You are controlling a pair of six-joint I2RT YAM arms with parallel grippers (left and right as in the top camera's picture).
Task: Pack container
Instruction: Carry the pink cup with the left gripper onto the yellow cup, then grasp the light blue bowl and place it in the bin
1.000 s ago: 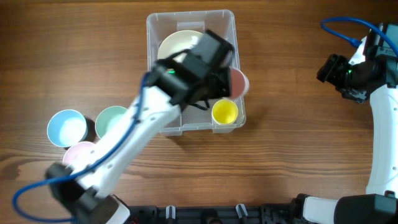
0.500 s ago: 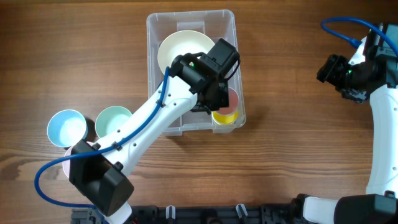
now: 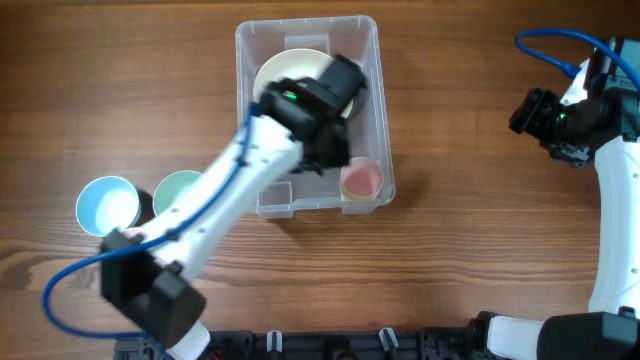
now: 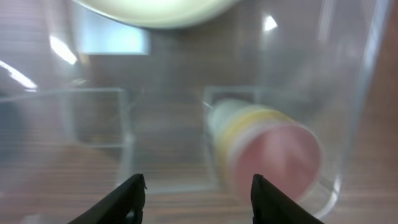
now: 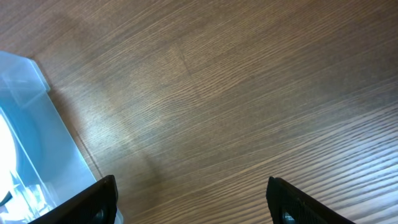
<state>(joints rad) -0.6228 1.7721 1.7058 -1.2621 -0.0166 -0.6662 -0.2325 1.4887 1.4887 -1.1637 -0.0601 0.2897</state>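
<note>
My left claw (image 4: pixel 198 182) hangs over the container (image 3: pixel 300 24) and points down into it. Its two fingers are spread wide, with nothing between them.

Just to the right of it sits a pink cup (image 4: pixel 283 158). It is pushed into a yellow cup (image 4: pixel 249 127), and both are in a corner of the container. Farther ahead, past my fingers, sits a cream bowl (image 4: pixel 155 7). So I think these three things are packed already.

Off to the left of my left claw, a blue bowl (image 3: pixel 108 205) and a green bowl (image 3: pixel 182 190) sit outside the container. My guess is that they must go in too, so the job is partly done.

My right claw (image 5: pixel 191 182) is wide open too and holds nothing. It hangs over the bare wooden table (image 5: pixel 249 93), with a corner of the container off to its left.
</note>
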